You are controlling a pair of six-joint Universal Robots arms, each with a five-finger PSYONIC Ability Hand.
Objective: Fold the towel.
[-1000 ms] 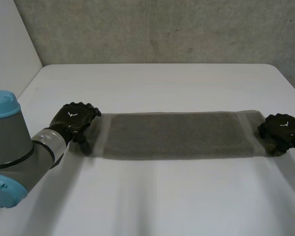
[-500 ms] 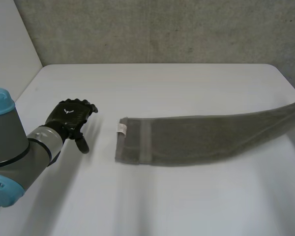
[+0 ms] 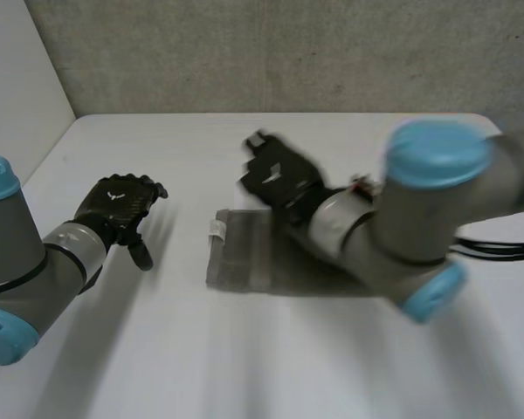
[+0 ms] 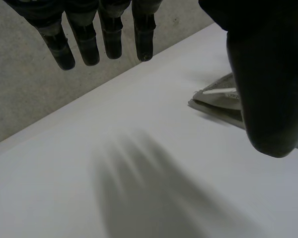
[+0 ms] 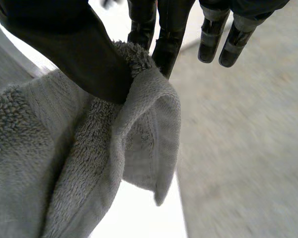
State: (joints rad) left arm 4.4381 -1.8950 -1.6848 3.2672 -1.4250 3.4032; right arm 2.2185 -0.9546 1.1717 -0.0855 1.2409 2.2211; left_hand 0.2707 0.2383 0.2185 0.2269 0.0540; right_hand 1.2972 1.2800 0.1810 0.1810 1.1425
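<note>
Right hand (image 3: 276, 179) pinches towel (image 3: 240, 255) end, thumb against fingers, near other end lying on table (image 3: 244, 367). Left hand (image 3: 118, 209) relaxed, empty, beside towel, apart.

The left arm (image 3: 35, 271) comes in from 8 o'clock and ends near 9 o'clock in the left hand (image 3: 120, 208). It is turned back up and empty, its fingers (image 4: 84, 47) straight and well apart from the thumb. The right arm (image 3: 410, 227) stretches in from 3 o'clock, elbow bent near 4 o'clock. The right hand (image 3: 275, 177) sits just off centre toward 12 o'clock, thumb pinching the towel (image 5: 89, 163) against its fingers.
</note>
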